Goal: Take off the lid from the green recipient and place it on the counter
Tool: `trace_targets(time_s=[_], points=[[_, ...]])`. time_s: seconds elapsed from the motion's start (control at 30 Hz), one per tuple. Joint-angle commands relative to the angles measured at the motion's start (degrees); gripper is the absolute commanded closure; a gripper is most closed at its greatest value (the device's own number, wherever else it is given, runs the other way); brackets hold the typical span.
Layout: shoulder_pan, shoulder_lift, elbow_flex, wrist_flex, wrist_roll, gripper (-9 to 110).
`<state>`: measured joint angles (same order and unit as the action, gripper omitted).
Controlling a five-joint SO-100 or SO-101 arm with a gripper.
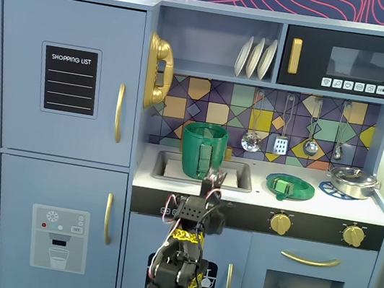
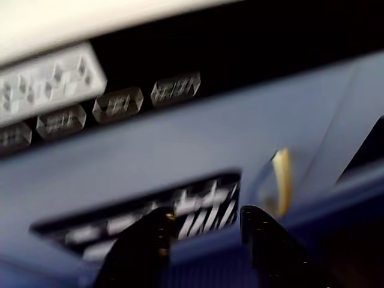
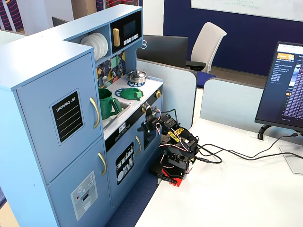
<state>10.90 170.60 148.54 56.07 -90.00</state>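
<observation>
The gripper sits nearest the wrist camera, its two dark fingers spread apart with clear space between them, and nothing is held or touched. The blurred wrist view shows the blue cabinet front, a gold door handle and the black control strip beyond the fingertips. In a fixed view the gripper hangs at the front edge of the toy kitchen, just below the level of the counter.

Judging from how things lie, the lifting and placing look done — the lid rests flat on the white counter, to the right of the sink in that view, and the green pot stands open in the sink. The other fixed view agrees: lid on the counter, pot uncovered beside it, well apart from the gripper.

So the step in hand is probably the retreat. To do it well, pull the arm straight back from the cabinet front (the jaws need not close) and keep low enough not to catch the counter's edge. Farther back, a silver pan sits at the counter's right end — no concern for this move.
</observation>
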Motion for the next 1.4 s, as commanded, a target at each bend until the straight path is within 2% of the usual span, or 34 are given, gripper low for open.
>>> trace_targets(time_s=[0.0, 0.13, 0.27, 0.53, 0.73, 1.03, 1.17, 1.27, 1.37], points=[[-5.19, 2.90, 4.66, 2.64, -2.72, 101], [-6.42, 6.33, 11.16, 6.33, -3.43, 101], [-6.94, 10.90, 16.08, 11.87, 0.18, 101], [-7.82, 11.43, 23.03, 18.28, 2.81, 101], [-10.37, 11.51, 23.12, 23.55, 3.34, 101], [-12.39, 11.51, 23.20, 30.41, -4.66, 101], [-12.39, 11.51, 23.20, 30.94, -2.29, 101], [-12.48, 11.51, 23.20, 31.64, 3.52, 101], [-12.57, 11.51, 23.20, 31.64, 3.43, 101]])
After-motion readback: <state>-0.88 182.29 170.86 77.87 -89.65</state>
